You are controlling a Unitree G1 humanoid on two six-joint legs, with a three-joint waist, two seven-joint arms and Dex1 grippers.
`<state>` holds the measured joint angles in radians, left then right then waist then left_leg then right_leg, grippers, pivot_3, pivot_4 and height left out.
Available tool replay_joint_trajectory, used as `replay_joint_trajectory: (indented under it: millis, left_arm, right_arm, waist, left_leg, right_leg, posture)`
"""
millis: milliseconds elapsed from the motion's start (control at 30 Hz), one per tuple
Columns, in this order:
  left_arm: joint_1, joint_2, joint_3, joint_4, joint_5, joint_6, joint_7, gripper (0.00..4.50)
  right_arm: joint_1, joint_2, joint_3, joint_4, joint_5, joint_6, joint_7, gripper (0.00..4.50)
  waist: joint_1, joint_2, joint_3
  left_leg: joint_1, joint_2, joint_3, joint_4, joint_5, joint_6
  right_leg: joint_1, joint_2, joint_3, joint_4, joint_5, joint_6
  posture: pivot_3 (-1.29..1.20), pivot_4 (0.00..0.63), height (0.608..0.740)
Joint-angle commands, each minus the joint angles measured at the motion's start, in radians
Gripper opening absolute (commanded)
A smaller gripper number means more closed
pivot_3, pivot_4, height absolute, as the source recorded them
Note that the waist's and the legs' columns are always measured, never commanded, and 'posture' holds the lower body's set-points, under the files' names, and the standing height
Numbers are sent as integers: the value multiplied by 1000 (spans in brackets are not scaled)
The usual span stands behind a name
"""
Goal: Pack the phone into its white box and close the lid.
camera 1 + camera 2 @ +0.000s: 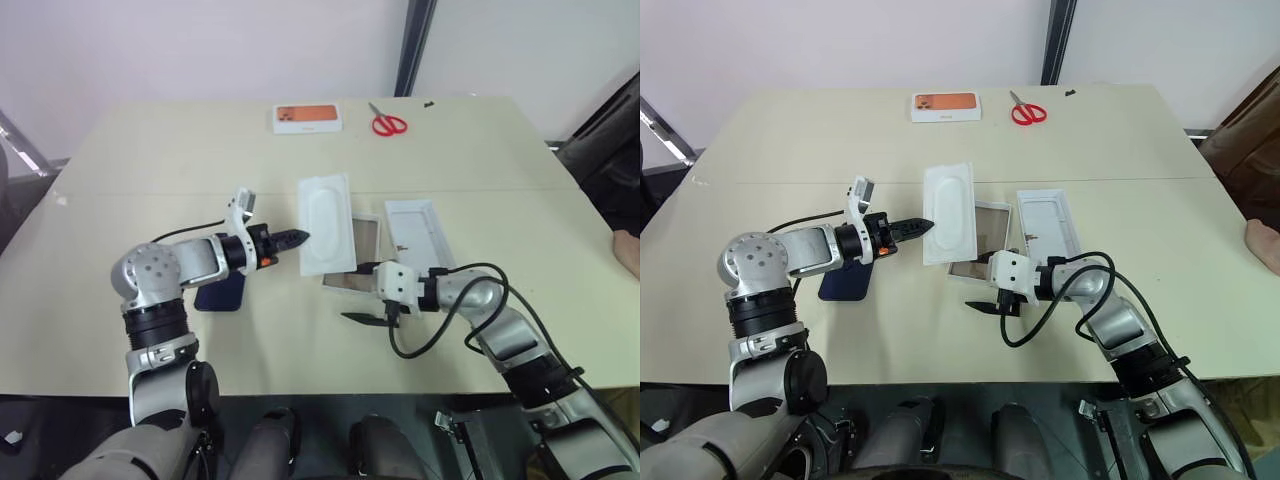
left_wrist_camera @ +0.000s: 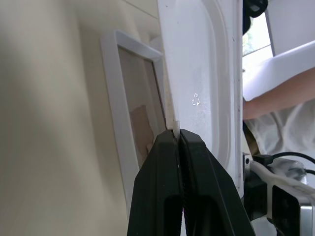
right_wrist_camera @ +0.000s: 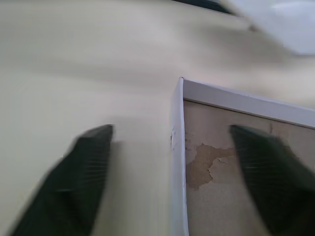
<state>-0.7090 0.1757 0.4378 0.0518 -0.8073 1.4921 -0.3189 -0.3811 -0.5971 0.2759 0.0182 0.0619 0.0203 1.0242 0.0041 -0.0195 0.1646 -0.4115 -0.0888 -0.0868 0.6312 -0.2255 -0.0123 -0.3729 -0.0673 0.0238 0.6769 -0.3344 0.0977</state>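
1. White plastic insert (image 1: 325, 223), the flat one with the oval recess, is pinched at its left edge in my left gripper (image 2: 175, 133); its fingers are shut on that edge, and the insert stands tilted up over the left side of the white box (image 1: 980, 242).
2. My right gripper (image 3: 170, 147) hangs at the near corner of the white box. Its fingers are spread wide: one over the bare tabletop (image 1: 150, 160), one over the brownish inner floor, the box wall between them. Nothing is held there.
3. The phone (image 1: 848, 282) lies flat on the tabletop under my left forearm, well apart from the box. The lid (image 1: 1049, 223) lies open side up, just beside the box on its right.
4. Step in hand, as I judge it: set the insert down into the box.
5. To do it well: carry the insert rightward over the box, lifted clear of the box wall so it does not drag the tray. Set it down inside the walls. The right fingers could close on the wall to steady the box meanwhile.
6. Risk: the grip is only on a thin edge; a fast swing could let the insert slip.
7. Count: one phone, one white box, one lid, one insert, one orange-topped box (image 1: 307, 118), one pair of red scissors (image 1: 386, 122).
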Motion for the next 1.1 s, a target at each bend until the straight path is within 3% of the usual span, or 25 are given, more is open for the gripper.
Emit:
replay_joint_trajectory:
  millis: [33,300,700,833,1000,1100]
  left_arm:
    - [17,22,-48,-45,-3,-34,-26,0]
    - [31,62,-295,-11,101,-195,-104,0]
    - [-85,-12,-331,207,153,-296,-128,0]
    - [-85,-8,-339,199,150,-271,-140,1363]
    - [-92,5,-338,168,152,-262,-157,3901]
    - [-101,11,-326,162,166,-292,-150,3901]
  right_arm:
    - [30,-69,-132,-91,100,44,23,3810]
    - [175,-206,-335,-158,163,58,5,3810]
    - [221,-172,-337,-207,147,75,-73,3810]
    - [228,-180,-338,-208,137,69,-76,3860]
    - [217,-171,-333,-210,149,77,-77,3860]
    - [183,-147,-328,-208,160,84,-91,3860]
  waist:
    - [6,0,0]
    - [6,-1,0]
    - [8,-1,1]
    - [8,-1,1]
    - [7,-1,1]
    - [6,-1,1]
  left_leg:
    - [0,0,0,0,0,0]
    - [0,0,0,-1,0,0]
    - [0,0,0,0,0,0]
    - [0,0,0,-1,0,0]
    - [0,0,0,-1,0,0]
    - [0,0,0,0,0,0]
  right_leg:
    - [0,0,0,0,0,0]
    - [1,-1,0,-2,0,0]
    - [1,0,0,-1,0,0]
    - [1,0,0,-1,0,0]
    - [1,0,0,-1,0,0]
    - [1,0,0,-1,0,0]
  posture:
    - [0,150,734]
    - [0,150,734]
    - [0,150,734]
    - [0,150,734]
    - [0,150,734]
    - [0,150,734]
